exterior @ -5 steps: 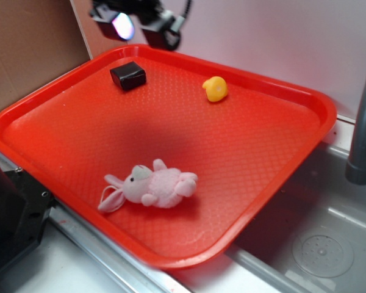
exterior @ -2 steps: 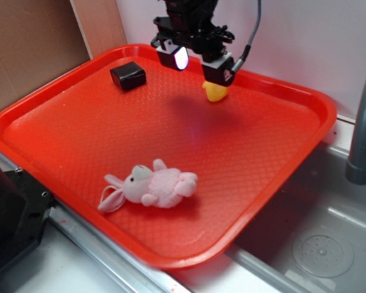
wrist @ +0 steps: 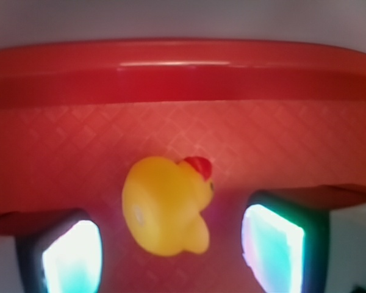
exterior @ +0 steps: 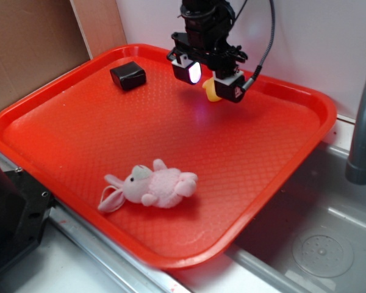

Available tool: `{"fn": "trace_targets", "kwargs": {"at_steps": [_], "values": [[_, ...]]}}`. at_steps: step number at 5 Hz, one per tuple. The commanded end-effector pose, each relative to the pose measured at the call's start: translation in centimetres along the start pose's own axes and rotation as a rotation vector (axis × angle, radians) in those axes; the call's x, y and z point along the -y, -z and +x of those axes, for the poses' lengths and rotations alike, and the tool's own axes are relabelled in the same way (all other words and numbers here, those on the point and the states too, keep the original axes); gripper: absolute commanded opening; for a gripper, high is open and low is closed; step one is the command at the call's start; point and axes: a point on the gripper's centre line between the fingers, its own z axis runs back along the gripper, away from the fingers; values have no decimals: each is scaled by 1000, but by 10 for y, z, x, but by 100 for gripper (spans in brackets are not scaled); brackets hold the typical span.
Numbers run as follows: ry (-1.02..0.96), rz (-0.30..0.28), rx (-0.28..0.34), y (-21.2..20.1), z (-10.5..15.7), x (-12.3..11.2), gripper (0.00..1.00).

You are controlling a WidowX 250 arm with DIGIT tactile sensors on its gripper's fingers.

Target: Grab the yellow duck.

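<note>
A red tray (exterior: 79, 140) sits beside a grey sink (exterior: 329, 244) with a tap (exterior: 363, 122) at three o'clock. The robot's hand (exterior: 210, 78) hangs over the tray's far side, fingers apart, not gripping anything. The yellow duck (wrist: 166, 204) lies between the fingers (wrist: 273, 247) on the tray floor, near the far rim. A black block (exterior: 128, 75) rests at ten o'clock, a pink rabbit (exterior: 151, 187) at six, both well clear
</note>
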Motion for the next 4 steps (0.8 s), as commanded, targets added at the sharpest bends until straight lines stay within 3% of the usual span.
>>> {"fn": "trace_targets", "kwargs": {"at_steps": [1, 2, 3, 4], "values": [[-5, -22, 26, -6, 13, 1, 0], [-14, -22, 6, -3, 12, 0, 0], [-53, 44, -74, -19, 5, -6, 0], [-59, 63, -107, -56, -10, -13, 0]]}}
